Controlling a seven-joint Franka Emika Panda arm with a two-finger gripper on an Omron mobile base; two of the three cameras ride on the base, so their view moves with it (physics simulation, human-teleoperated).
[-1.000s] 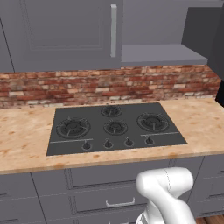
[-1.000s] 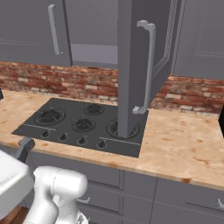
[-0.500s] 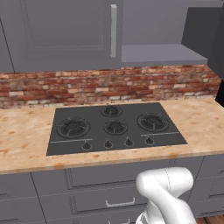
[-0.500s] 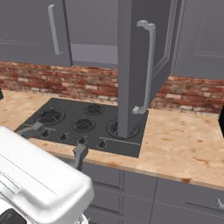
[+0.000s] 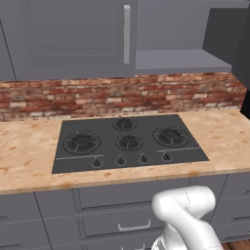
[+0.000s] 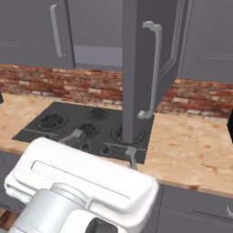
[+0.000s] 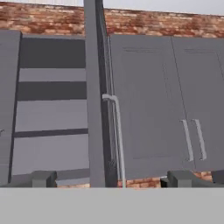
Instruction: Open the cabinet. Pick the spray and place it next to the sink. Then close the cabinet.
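The cabinet has its right door swung out over the stove, long silver handle facing me, while its left door stays closed. In the hand view that open door stands edge-on in the middle, with bare grey shelves to its left. My gripper hovers open above the stove's front edge, below and in front of the open door, with nothing between its fingertips. The spray is out of view.
A black gas stove lies in the speckled counter before a brick backsplash. Grey drawers run below the counter. A neighbouring wall cabinet with paired handles sits to the right of the open door.
My hand has risen from low at the left of the right base view to large in its foreground, fingers now pointing at the stove. The cabinet doors have not moved.
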